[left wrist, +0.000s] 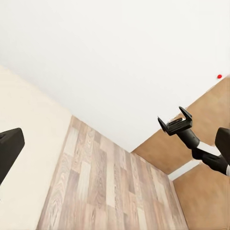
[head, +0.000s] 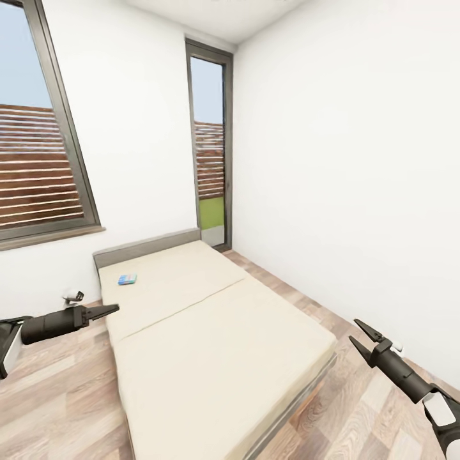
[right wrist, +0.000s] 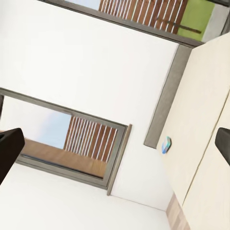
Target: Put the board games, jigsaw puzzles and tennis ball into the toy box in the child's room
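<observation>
text: none legible | blue board game (head: 127,279) on bed (head: 211,332): lettering too small

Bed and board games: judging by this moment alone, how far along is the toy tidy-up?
Nothing here proves a step finished. One small blue board game lies on the bed near the headboard. I see no second game on the mattress; whether it was already moved cannot be told. Nothing is in hand: the left gripper looks open and empty, the right gripper has its jaws open and empty. Collecting that game is left.

A small board game (head: 127,279) lies on the bed (head: 211,332) near its headboard (head: 147,246).
</observation>
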You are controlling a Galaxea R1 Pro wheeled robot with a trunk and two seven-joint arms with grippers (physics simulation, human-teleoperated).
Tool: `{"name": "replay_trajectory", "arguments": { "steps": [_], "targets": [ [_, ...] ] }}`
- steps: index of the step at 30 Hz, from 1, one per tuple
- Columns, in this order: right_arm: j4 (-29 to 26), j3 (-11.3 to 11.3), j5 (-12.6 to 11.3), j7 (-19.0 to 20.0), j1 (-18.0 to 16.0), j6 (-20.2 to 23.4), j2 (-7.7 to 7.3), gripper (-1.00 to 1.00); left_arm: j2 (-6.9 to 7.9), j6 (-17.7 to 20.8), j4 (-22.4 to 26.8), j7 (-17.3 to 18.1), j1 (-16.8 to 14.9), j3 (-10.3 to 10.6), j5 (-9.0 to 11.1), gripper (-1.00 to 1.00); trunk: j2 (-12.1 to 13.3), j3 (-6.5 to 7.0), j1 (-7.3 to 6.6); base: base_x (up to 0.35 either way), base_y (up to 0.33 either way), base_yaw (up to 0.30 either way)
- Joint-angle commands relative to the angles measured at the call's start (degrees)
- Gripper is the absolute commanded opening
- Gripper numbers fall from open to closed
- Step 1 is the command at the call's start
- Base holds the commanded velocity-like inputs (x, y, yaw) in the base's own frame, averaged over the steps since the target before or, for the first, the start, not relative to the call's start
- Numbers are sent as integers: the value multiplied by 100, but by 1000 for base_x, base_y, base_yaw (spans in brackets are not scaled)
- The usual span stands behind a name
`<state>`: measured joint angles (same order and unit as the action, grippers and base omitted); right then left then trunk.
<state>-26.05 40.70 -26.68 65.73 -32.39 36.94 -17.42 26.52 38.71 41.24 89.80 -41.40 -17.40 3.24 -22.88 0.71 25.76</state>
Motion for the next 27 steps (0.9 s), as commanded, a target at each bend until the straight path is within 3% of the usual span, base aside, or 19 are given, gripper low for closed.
{"name": "replay_trajectory", "arguments": {
  "steps": [1, 13, 27],
  "targets": [
    [3, 17, -4, 10, -5, 41, 2, 100, 2, 60, -2, 20, 0, 0, 2, 100, -4, 4, 2, 0, 220, -173],
    [3, 17, -4, 10, -5, 41, 2, 100, 2, 58, -5, 20, 0, 0, 2, 100, -4, 76, 2, 0, 94, -166],
    [3, 25, -4, 10, -5, 41, 10, 100, 6, 58, -4, 20, 0, -6, 2, 100, -4, 92, 2, 0, 116, -29]
  ]
}}
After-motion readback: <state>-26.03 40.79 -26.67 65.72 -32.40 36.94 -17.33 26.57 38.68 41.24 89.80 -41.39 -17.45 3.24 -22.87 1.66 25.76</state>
